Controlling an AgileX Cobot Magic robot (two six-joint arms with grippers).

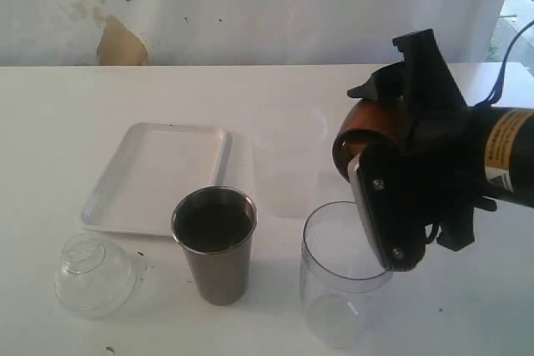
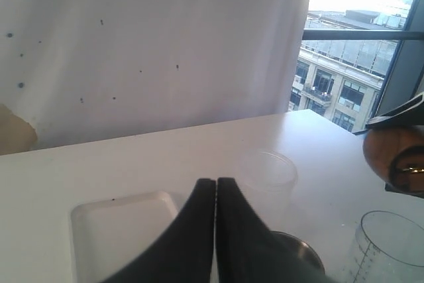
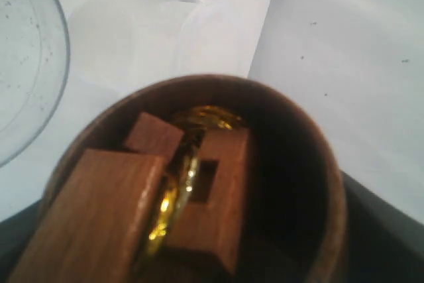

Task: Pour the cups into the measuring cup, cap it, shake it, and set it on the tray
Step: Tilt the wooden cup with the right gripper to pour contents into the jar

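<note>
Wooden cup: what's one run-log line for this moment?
right gripper: holds filled wooden cup by measuring cup | left gripper: shut, empty | steel tumbler: upright

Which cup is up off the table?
The reddish-brown wooden cup, tilted in the air by the measuring cup; the steel tumbler stands on the table.

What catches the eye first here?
The black right pincer grips a tilted wooden cup just above the clear measuring cup, on the right. Inside the cup lie wooden blocks and a gold piece. A steel tumbler stands mid-table, before the white tray.
</note>
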